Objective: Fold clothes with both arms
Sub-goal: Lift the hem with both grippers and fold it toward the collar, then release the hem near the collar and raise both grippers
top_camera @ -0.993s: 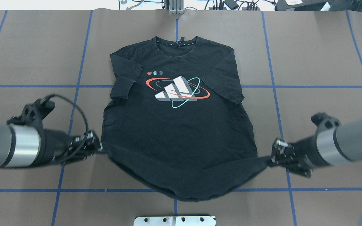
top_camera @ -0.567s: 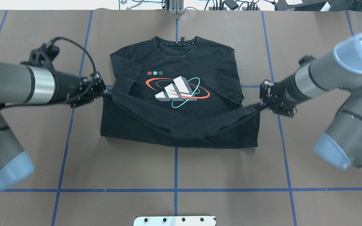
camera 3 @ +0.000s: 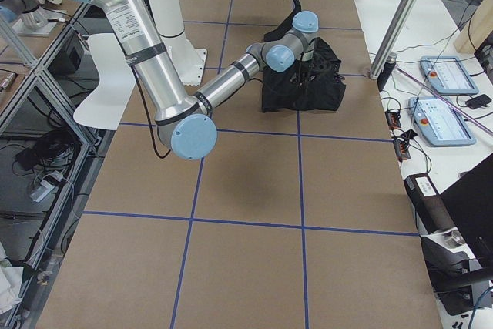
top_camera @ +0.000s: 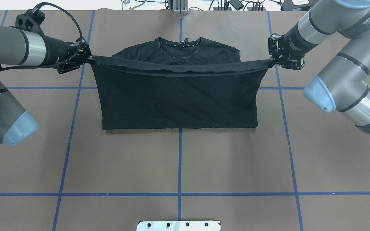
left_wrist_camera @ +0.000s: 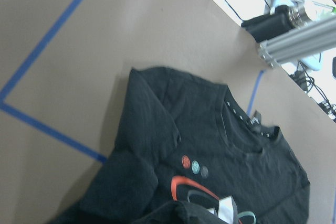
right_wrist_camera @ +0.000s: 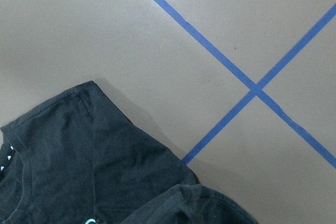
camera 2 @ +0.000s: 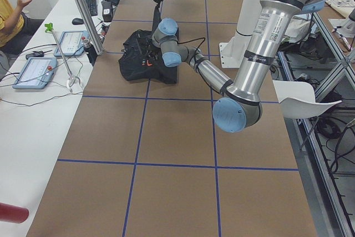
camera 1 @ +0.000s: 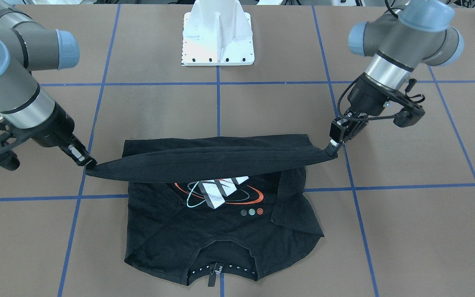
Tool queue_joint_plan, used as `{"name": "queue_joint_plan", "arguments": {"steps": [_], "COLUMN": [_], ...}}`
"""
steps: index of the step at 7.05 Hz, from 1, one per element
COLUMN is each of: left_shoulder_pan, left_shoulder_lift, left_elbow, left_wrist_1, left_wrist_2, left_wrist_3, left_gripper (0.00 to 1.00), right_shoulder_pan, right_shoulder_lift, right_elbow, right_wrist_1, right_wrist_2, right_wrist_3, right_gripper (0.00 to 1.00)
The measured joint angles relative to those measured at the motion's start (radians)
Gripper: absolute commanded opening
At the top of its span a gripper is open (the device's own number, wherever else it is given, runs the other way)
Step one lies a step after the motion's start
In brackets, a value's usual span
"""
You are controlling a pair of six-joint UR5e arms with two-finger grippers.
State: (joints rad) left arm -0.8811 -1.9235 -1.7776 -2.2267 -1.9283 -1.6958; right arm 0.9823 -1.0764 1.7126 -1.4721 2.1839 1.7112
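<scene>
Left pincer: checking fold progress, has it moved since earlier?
Yes: the left pincer, gripping the T-shirt, went away from the robot, crossing the far blue tape line.

No legible words, 3-stripe logo (camera 1: 217,193) on T-shirt (camera 1: 159,231), right arm (top_camera: 329,17) lettering blurred

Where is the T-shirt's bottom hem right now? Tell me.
In the overhead view the hem hangs stretched across the upper middle, pinched between the left gripper and right gripper, just short of the collar.
</scene>
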Motion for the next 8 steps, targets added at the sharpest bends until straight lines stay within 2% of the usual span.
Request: {"name": "queue_joint_plan", "arguments": {"steps": [3,5,6,7,8], "left_shoulder_pan": [-0.022,-0.04,-0.045,-0.047,-0.048], "left_shoulder_lift": [-0.103,-0.188,-0.213,-0.237,-0.265], "left_elbow": [0.215,0.425,0.511,0.587,0.655], "left_wrist_1": [-0.094,-0.223,-0.283,-0.334,-0.366], "left_wrist_2": [0.005,0.01,0.024,0.047,0.069], "left_wrist_3": [0.016,0.024,0.032,0.04,0.045], "left_gripper": [0.0,0.0,0.42,0.66,0.73], "right_shoulder_pan": [0.01,-0.006,-0.016,-0.023,-0.035], "right_shoulder_lift": [0.163,0.248,0.266,0.274,0.282], "right_elbow": [-0.233,-0.379,-0.444,-0.506,-0.547], "right_wrist_1": [0.01,0.04,0.093,0.162,0.207], "right_wrist_2": [-0.043,-0.104,-0.134,-0.154,-0.179], "right_wrist_3": [-0.057,-0.078,-0.08,-0.08,-0.078], "right_gripper": [0.0,0.0,0.38,0.99,1.0]}}
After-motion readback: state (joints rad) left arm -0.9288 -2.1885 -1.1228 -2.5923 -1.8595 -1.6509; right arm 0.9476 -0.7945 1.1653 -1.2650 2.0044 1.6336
